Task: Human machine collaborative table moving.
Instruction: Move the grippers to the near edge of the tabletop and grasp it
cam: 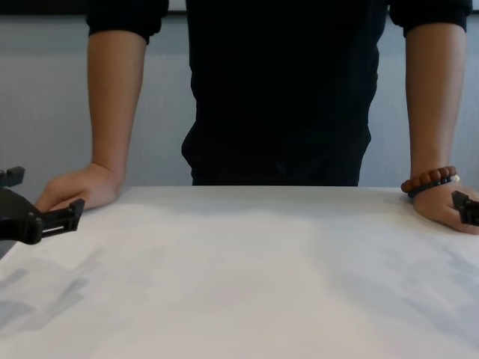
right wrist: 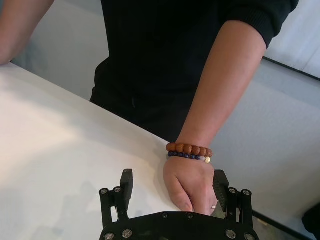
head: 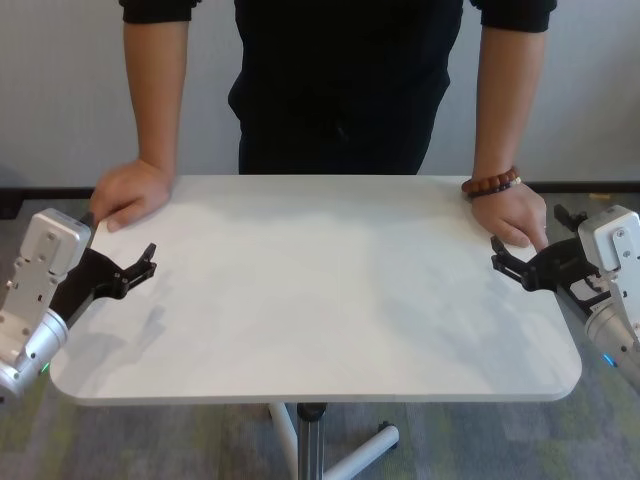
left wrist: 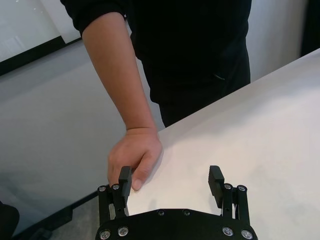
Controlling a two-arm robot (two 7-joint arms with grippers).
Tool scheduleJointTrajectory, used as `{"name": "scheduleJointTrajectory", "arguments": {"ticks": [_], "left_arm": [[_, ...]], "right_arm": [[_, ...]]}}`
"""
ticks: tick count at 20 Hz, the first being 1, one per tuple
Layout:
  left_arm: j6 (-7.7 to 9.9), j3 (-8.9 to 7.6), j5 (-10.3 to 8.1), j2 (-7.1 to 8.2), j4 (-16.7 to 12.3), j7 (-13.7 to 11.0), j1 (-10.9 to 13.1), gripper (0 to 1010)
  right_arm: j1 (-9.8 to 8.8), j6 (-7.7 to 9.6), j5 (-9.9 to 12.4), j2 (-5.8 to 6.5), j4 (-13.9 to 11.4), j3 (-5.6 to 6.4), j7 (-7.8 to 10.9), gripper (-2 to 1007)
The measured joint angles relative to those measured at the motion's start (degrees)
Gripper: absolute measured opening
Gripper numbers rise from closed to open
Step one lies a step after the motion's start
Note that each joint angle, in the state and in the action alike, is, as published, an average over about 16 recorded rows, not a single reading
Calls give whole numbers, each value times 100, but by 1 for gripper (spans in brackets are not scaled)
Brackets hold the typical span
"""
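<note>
L tool (head: 143,266) & R tool (head: 505,262) both wide, gripping nothing, over tabletop (head: 320,300) side edges. Human's hands (head: 130,192) just beyond each tool.

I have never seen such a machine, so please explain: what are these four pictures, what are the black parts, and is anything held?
One moment, four cameras: the robot's head, its chest, and one on each wrist. The black forked parts are its tools. The left end effector and the right end effector are both open, at the side edges of the white table, holding nothing. Opposite stands the human, the hand with a bead bracelet and the other hand resting on the far corners. Nothing else lies on the tabletop.
</note>
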Motion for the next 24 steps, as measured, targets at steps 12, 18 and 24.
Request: {"name": "scheduleJointTrajectory", "arguments": {"ticks": [12,18,24], "left_arm": [[0,0,0,0,0,0,0,997],[0,0,0,0,0,0,0,997],[0,0,0,0,0,0,0,997]], "right_arm": [[0,0,0,0,0,0,0,1003],[0,0,0,0,0,0,0,1003],[0,0,0,0,0,0,0,1003]]}}
